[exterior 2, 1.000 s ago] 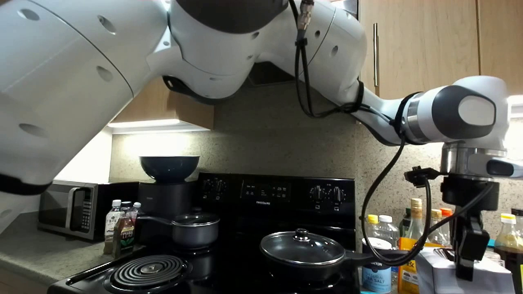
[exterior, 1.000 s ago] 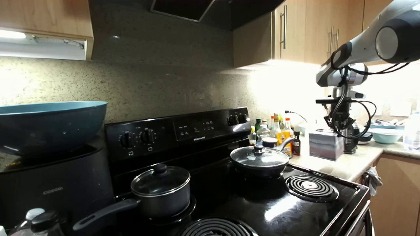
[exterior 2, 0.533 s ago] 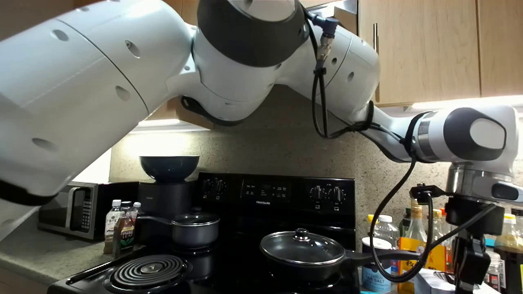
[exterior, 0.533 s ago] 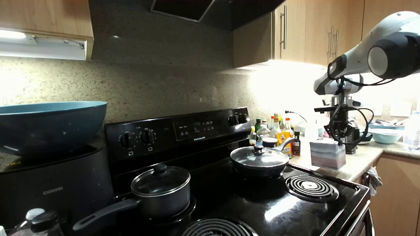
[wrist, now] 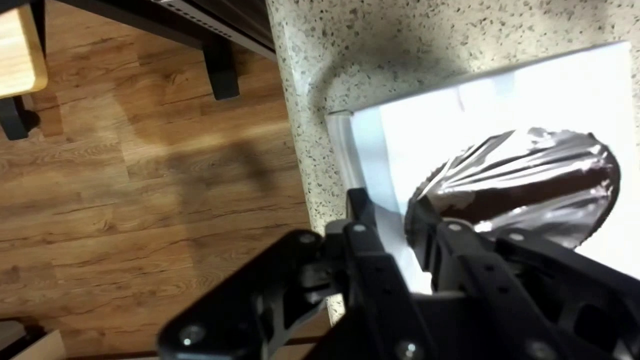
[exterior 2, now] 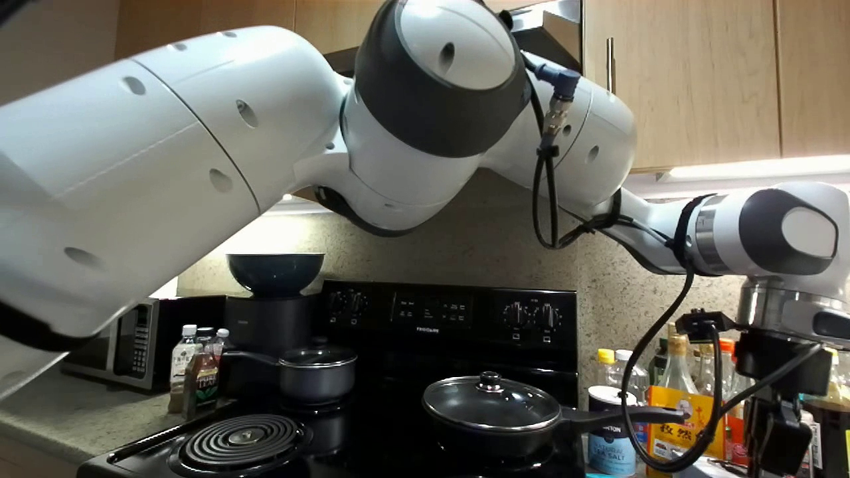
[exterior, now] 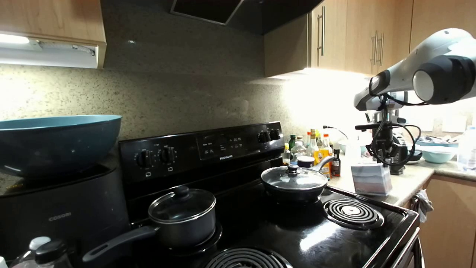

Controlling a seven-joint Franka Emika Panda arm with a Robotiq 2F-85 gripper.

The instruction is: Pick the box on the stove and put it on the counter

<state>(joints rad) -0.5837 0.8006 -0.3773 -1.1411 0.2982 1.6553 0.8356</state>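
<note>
The box (exterior: 368, 180), pale with wavy blue-grey sides, is tilted at the counter (exterior: 411, 186) just beyond the stove (exterior: 282, 232). I cannot tell whether its base touches the counter. In an exterior view only the top edge of the box (exterior 2: 707, 471) shows at the bottom. My gripper (wrist: 392, 202) is opening around the rim of the box (wrist: 425, 130). One finger (wrist: 360, 200) is outside its side wall and the other is inside the film-lined opening. The gripper also shows in both exterior views, pointing down (exterior: 385, 162) (exterior 2: 777, 451).
A lidded frying pan (exterior: 293, 193) and a saucepan (exterior: 186, 230) stand on the stove. Several bottles (exterior: 316, 149) stand at the back of the counter. A teal bowl (exterior: 438, 154) is farther along. The counter's front edge (wrist: 295, 105) drops to the wooden floor (wrist: 150, 200).
The arm and gripper have moved down, carrying the box lower toward the counter. The box has become more tilted in the last half second.
</note>
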